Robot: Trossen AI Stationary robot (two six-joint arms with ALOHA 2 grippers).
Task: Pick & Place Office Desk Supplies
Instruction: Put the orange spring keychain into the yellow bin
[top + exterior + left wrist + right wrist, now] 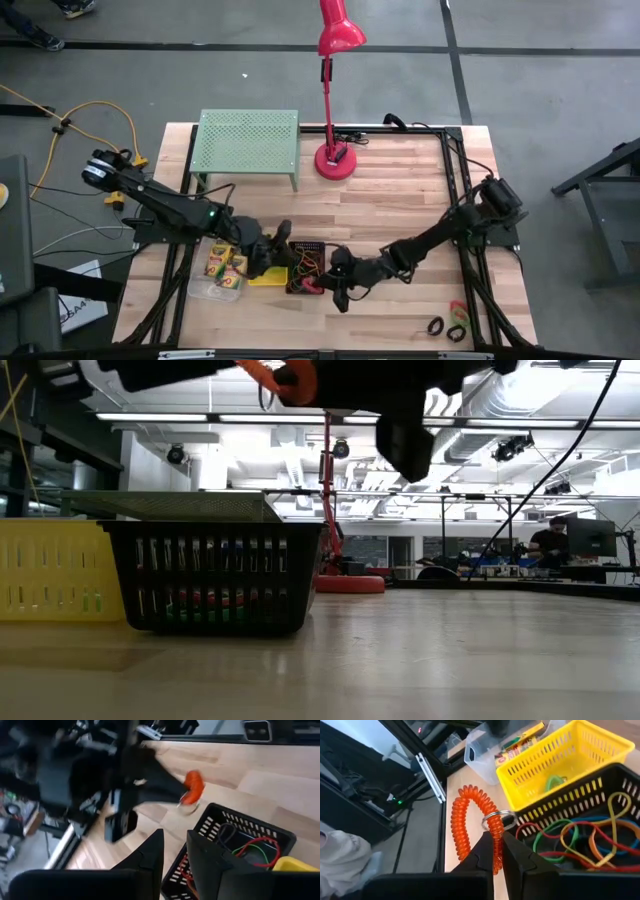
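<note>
Orange coil, lower centre of my right wrist frame, hangs pinched in my closed right hand above the black basket, presumably for dropping in; my left hand, part-open and empty, waits beside.

A black mesh bin sits on the wooden table, holding a tangle of red, blue, orange and yellow loops. Touching it is a yellow slotted bin with one green loop inside. Beyond the yellow bin is a clear bin with yellow crayon boxes. An orange coiled loop with a metal ring hangs just beside the black bin.
</note>
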